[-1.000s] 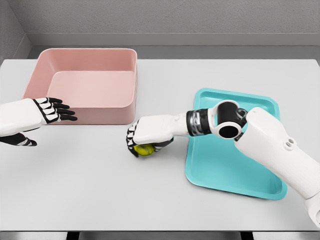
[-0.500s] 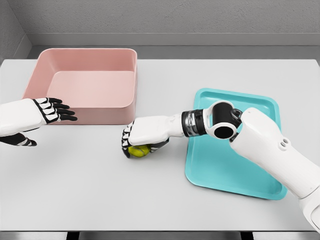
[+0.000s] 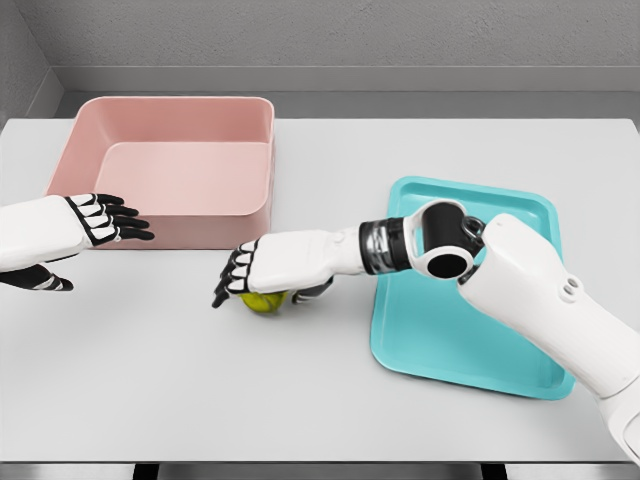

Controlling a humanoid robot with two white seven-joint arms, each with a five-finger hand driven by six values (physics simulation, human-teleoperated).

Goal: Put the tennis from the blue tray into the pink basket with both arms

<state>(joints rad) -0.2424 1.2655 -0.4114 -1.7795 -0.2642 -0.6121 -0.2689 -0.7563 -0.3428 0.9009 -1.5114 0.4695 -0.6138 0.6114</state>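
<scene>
Since a second ago the right hand [image 3: 262, 278] has slid a little further left across the tabletop and its fingers have uncurled: they now stretch out flat and spread, pointing left, where earlier they were wrapped round the small yellow-green tennis ball [image 3: 263, 301]. The ball sits on the pale grey tabletop [image 3: 150, 380] directly beneath that palm, between the glossy turquoise rectangular tray [image 3: 450, 330] and the pink square plastic basket [image 3: 170, 170], and clear of both.

From the head view this looks like the hand-over step: the ball is out of the tray and has been let go midway. The left hand [image 3: 100, 222] hovers by the basket's front wall, fingers apart and holding nothing, well apart from the ball. The next move likely calls for the right arm to lift clear so the left hand can reach in, close on the ball and carry it over the basket's rim.

Behind the tabletop, a plain grey wall meets a darker grey floor.
</scene>
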